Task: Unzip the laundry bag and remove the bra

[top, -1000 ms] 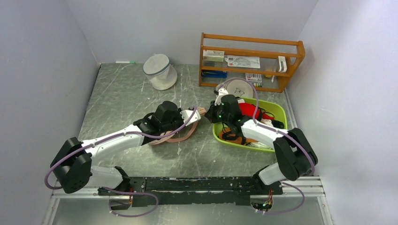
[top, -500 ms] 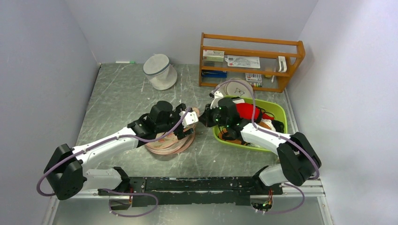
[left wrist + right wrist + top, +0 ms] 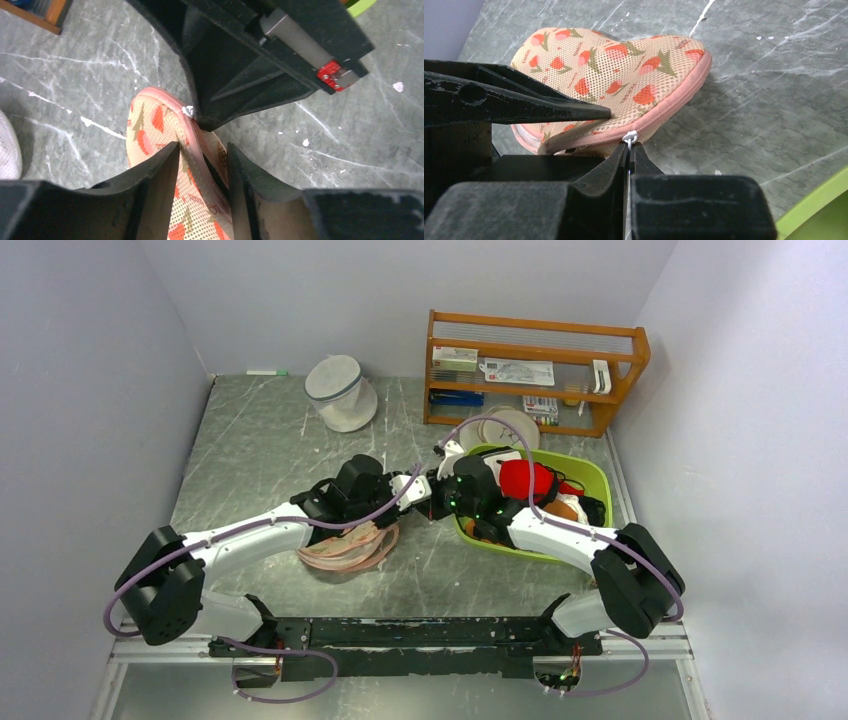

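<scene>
On the grey marbled table [image 3: 260, 460], your right gripper [image 3: 629, 150] is pinched tight on the white zip pull [image 3: 629, 136] of the laundry bag [image 3: 345, 548]. Your left gripper [image 3: 202, 150], nearly tip to tip with it, stands half apart astride the bag's rim; you can't tell whether it grips. The green tub [image 3: 604, 485] crowds the right jaws' outer side, and there is free table behind the left jaws. Since a second ago the bag has shifted to the left.

The laundry bag [image 3: 345, 548] lies left of the tub [image 3: 597, 478].
</scene>
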`<state>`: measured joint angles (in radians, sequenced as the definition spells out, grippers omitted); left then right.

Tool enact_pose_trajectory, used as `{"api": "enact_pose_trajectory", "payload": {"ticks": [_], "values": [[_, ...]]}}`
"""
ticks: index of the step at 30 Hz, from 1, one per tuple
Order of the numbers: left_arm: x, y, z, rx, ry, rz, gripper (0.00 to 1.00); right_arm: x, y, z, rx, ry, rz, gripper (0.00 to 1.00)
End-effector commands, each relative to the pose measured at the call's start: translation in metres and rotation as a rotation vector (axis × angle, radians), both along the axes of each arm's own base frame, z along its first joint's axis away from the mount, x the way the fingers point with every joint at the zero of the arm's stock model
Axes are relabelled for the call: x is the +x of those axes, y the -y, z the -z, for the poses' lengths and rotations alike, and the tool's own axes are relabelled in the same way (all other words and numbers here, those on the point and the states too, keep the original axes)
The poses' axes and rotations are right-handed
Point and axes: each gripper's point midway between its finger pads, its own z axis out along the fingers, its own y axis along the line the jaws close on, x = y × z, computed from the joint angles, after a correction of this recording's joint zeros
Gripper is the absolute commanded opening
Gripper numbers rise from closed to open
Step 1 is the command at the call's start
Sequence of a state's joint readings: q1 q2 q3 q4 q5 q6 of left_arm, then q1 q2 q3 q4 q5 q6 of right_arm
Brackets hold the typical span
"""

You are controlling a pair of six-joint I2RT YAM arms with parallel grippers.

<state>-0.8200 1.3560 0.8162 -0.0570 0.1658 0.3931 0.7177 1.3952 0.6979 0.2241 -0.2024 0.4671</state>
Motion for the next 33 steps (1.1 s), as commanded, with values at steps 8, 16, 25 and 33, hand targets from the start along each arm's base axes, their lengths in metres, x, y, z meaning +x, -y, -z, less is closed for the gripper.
{"api": "enact_pose_trajectory", "payload": {"ticks": [8, 16, 25, 33], "values": [[0.023, -0.011, -0.025, 0.028, 0.121, -0.075, 0.09, 0.002, 0.003, -0.012, 0.012, 0.044, 0.024, 0.00], [0.010, -0.018, -0.056, -0.043, 0.220, -0.025, 0.07, 0.021, 0.019, 0.001, -0.040, 0.066, 0.050, 0.00], [0.007, -0.032, -0.078, -0.082, 0.322, -0.045, 0.07, 0.059, 0.025, 0.030, -0.120, 0.080, 0.036, 0.00], [0.003, -0.029, -0.081, -0.106, 0.316, -0.021, 0.07, 0.094, 0.006, 0.041, -0.087, 0.093, 0.055, 0.00]]}}
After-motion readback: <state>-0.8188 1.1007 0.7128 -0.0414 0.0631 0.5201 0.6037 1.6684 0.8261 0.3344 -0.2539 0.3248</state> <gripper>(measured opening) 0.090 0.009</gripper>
